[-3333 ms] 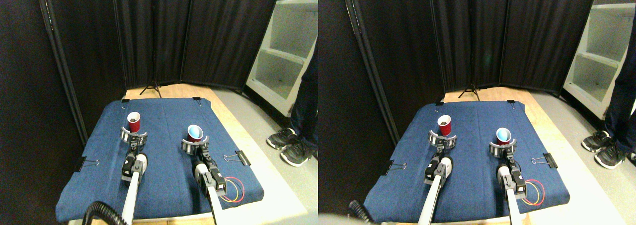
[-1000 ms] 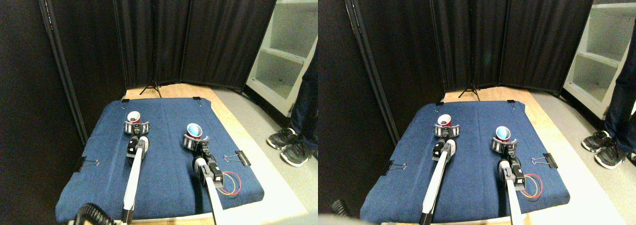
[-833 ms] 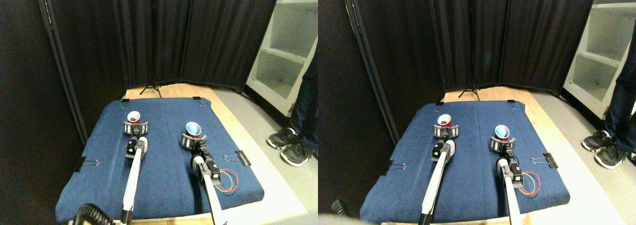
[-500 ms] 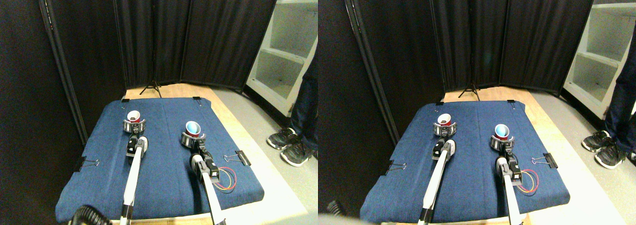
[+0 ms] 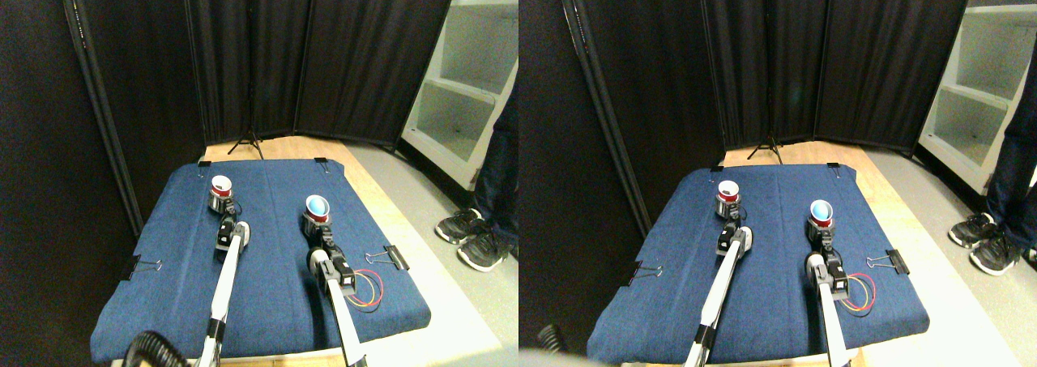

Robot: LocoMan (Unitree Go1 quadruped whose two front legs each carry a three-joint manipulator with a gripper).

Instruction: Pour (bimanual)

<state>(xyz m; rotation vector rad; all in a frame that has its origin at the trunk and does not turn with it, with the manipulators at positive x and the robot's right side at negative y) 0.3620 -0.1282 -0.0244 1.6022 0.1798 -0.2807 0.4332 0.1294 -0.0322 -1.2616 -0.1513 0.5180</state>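
I have two small paper cups on the blue cloth surface (image 5: pixel 267 302). The red cup (image 5: pixel 220 190) stands upright near the far left part of the cloth, and my left gripper (image 5: pixel 220 206) is at its base. The cup with the blue inside (image 5: pixel 317 208) stands to the right of it, well apart, and leans a little toward the camera; my right gripper (image 5: pixel 316 225) is at its base. The fingers sit close around each cup's lower part, but they are too small here, so I cannot tell if they already grip or only surround.

I judge both cups as light, thin and easy to crush, and smooth on the wall. A soft hold low on the body is best, not at the rim, which must stay free for pouring. A light cup can tip or slide when I close.

Between the two cups the cloth is free, so there is room to bring them together. The binder clip (image 5: pixel 394 258) and the colored wires (image 5: pixel 369 290) lie near my right arm, toward the right edge. A person's shoes (image 5: pixel 474 237) stand on the floor beyond that edge.
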